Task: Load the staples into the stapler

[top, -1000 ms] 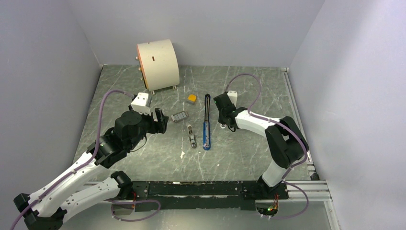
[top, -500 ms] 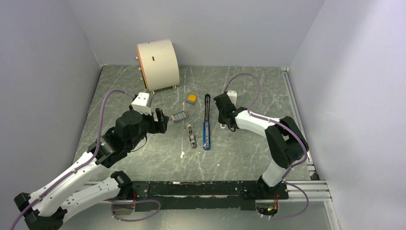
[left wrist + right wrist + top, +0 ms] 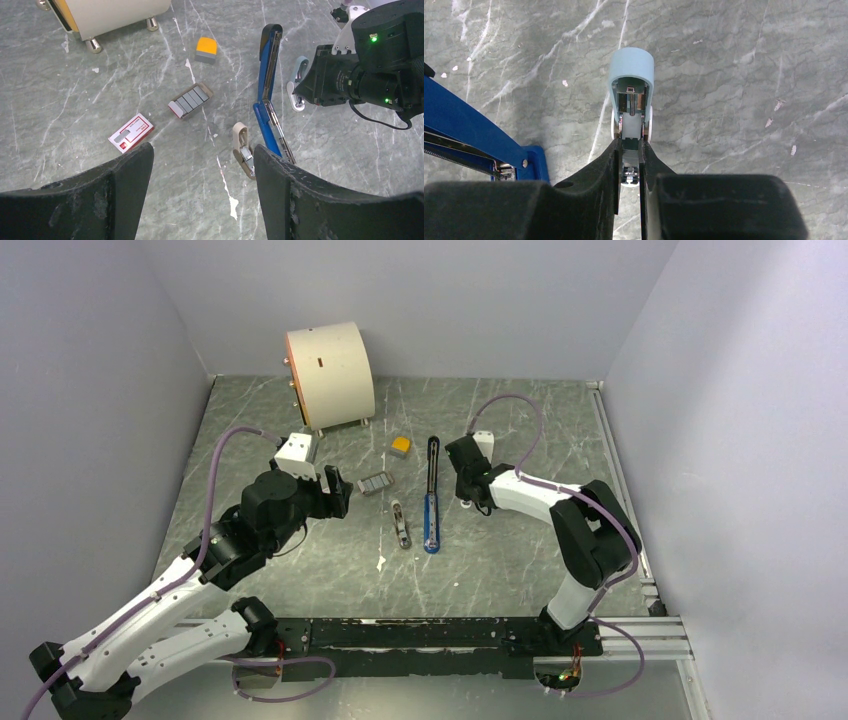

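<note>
The blue stapler (image 3: 431, 510) stands opened on the table, its black half (image 3: 432, 462) raised and pointing away; it also shows in the left wrist view (image 3: 268, 95) and the right wrist view (image 3: 469, 132). The staples (image 3: 190, 99) are grey ribbed strips in a small brown tray (image 3: 375, 483), left of the stapler. My left gripper (image 3: 340, 492) hangs open just left of the tray, nothing between its fingers (image 3: 200, 156). My right gripper (image 3: 630, 146) is shut on the near end of a small pale-blue stapler (image 3: 631, 75), right of the big blue one.
A red-and-white box (image 3: 131, 132) lies left of the tray. A beige little stapler (image 3: 401, 525) sits beside the big stapler's blue half. An orange-topped block (image 3: 401, 445) and a big cream cylinder (image 3: 330, 375) stand farther back. Grey walls close in on three sides.
</note>
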Robot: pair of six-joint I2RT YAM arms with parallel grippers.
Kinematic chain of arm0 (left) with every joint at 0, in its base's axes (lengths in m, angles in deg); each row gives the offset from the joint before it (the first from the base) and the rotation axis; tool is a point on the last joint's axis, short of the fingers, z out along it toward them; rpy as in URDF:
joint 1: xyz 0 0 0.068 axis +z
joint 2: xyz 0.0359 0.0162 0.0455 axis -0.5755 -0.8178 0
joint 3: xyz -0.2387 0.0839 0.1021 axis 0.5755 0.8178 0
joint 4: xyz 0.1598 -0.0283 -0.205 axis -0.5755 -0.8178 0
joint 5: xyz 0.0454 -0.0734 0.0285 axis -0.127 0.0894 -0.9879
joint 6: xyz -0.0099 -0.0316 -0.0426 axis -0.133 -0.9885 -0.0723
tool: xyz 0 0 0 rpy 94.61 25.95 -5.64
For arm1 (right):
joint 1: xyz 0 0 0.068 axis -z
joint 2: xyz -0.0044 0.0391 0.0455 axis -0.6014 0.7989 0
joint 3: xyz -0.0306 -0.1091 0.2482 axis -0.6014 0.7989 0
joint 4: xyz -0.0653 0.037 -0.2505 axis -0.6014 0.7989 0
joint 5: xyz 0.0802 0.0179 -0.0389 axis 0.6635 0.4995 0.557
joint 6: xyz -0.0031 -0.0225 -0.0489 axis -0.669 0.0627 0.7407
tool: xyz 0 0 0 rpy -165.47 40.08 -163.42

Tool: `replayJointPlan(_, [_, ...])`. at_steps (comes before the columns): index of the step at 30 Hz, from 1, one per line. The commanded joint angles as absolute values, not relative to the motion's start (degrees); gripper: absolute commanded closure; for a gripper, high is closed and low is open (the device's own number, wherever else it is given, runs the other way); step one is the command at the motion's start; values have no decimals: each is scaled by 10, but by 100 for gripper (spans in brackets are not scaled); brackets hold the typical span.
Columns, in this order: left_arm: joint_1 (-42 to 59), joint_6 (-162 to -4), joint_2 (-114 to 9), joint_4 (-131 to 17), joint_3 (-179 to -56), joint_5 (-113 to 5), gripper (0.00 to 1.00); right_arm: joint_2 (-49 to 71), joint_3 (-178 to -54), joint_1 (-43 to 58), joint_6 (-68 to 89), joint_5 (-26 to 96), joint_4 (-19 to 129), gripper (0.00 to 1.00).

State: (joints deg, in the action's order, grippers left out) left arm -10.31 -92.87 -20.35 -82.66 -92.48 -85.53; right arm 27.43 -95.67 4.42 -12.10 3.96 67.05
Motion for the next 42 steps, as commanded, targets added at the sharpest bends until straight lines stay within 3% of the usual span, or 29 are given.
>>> replayJointPlan(1, [-101, -927, -203, -818, -937, -861, 22, 284, -952, 49, -119, 26, 660, 82])
replayJointPlan(15, [-101, -927, -204, -818, -936, -857, 22, 254, -959, 49, -126, 37, 675, 73])
replayJointPlan(27, [-101, -927, -204, -818, -936, -844, 20, 195, -1004, 48, -105, 54, 698, 52])
replayJointPlan(35, [-101, -943, -223, -806, -934, -825, 14, 174, -1036, 41, -40, 204, 660, 34])
replayJointPlan(38, [-101, -952, -240, -806, -932, -801, 6, 178, -1056, 25, -33, 197, 658, 29])
replayJointPlan(42, [-101, -982, -243, -792, -907, -768, 8, 203, -1094, 7, -31, 136, 677, 24])
